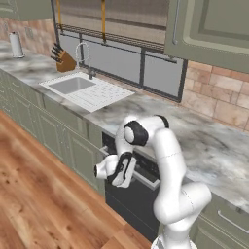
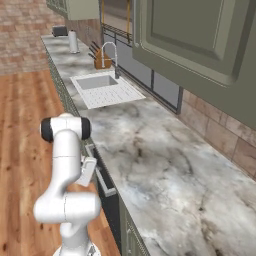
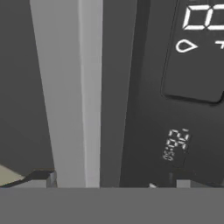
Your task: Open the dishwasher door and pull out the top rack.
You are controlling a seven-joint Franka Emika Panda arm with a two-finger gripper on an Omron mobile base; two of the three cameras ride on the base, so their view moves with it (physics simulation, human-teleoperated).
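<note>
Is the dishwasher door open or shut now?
Shut. The dishwasher door stands upright, in line with the green cabinet fronts under the counter. Its silver handle is close before the hand camera.

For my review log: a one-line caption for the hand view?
Open hand straddling the silver handle of the closed dishwasher door.

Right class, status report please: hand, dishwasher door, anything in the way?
Hand open, fingertips either side of the silver bar handle. Dishwasher door shut. Nothing seen in the way.

Dark dishwasher door (image 1: 131, 199) upright, shut.
</note>
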